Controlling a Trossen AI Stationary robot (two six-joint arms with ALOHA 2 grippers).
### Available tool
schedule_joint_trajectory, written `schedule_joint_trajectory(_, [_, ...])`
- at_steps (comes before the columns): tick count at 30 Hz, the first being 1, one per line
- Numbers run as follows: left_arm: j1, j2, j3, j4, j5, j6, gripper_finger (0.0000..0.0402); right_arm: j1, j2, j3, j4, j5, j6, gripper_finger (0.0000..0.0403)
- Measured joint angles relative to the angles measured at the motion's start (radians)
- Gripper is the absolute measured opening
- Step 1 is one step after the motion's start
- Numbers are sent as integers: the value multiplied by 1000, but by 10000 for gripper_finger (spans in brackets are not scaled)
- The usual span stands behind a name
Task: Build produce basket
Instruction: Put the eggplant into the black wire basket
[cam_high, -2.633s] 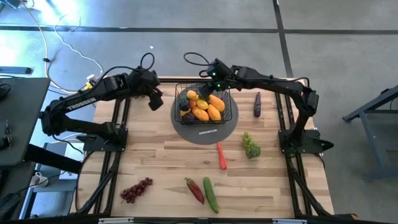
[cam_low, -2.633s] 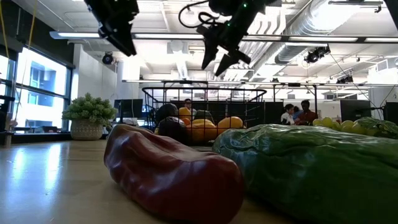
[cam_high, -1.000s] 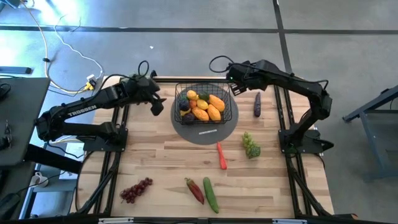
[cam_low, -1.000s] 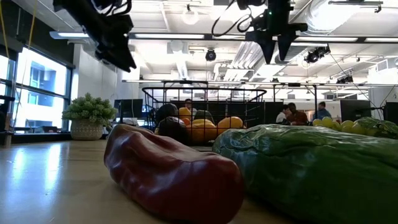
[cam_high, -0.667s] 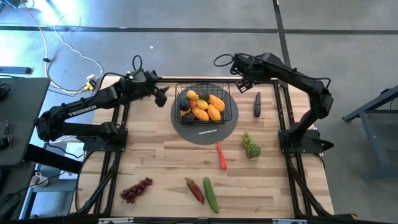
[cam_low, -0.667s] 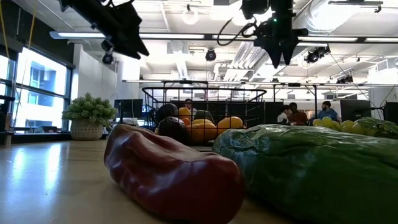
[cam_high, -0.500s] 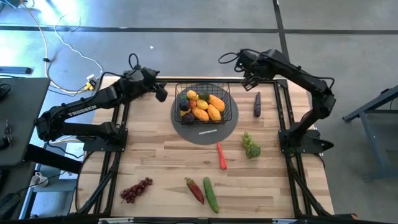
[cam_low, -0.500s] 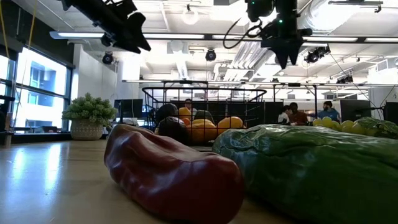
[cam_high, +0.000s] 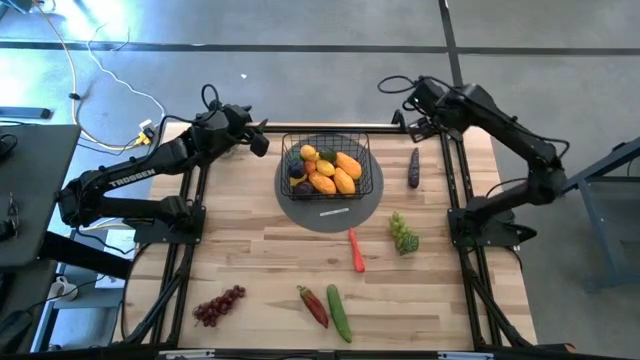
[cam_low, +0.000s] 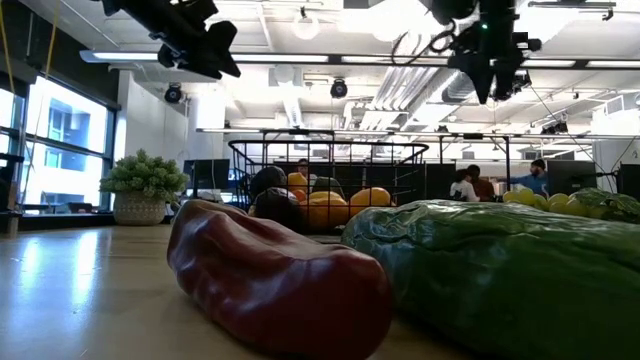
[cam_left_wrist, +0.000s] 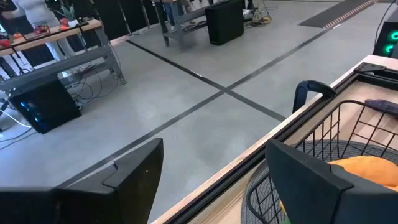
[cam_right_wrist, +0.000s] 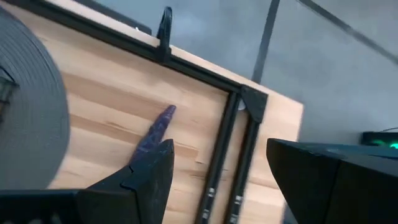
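Note:
The black wire basket (cam_high: 327, 166) stands on a grey round disc (cam_high: 330, 212) at the table's far middle, with yellow and orange produce (cam_high: 328, 170) lying inside. Loose on the wood lie a purple aubergine (cam_high: 413, 168), green grapes (cam_high: 403, 233), a thin red chilli (cam_high: 356, 250), a dark red pepper (cam_high: 312, 305), a cucumber (cam_high: 339, 312) and purple grapes (cam_high: 219, 305). My left gripper (cam_high: 258, 140) hangs open and empty just left of the basket's far left corner. My right gripper (cam_high: 415, 125) hangs open and empty over the far edge, above the aubergine (cam_right_wrist: 155, 130).
The table's black frame rail (cam_right_wrist: 214, 168) runs under my right gripper. In the low view the red pepper (cam_low: 280, 280) and the cucumber (cam_low: 500, 280) fill the foreground. People stand in the room beyond (cam_low: 465, 185). Bare wood lies left of the disc (cam_high: 230, 225).
My right gripper has swung away from the basket's far right corner toward the table's far right corner, staying open. My left gripper has tipped up from pointing down to nearly level and risen a little toward the far edge. The produce and the basket have stayed put.

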Motion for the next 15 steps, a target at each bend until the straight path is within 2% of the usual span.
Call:
schedule_joint_trajectory(8, [0, 0, 0, 0, 3, 39, 271, 1, -169, -214, 188, -76, 147, 238])
schedule_joint_trajectory(15, [0, 0, 0, -1, 43, 38, 271, 3, -231, -341, 288, -147, 301, 238])
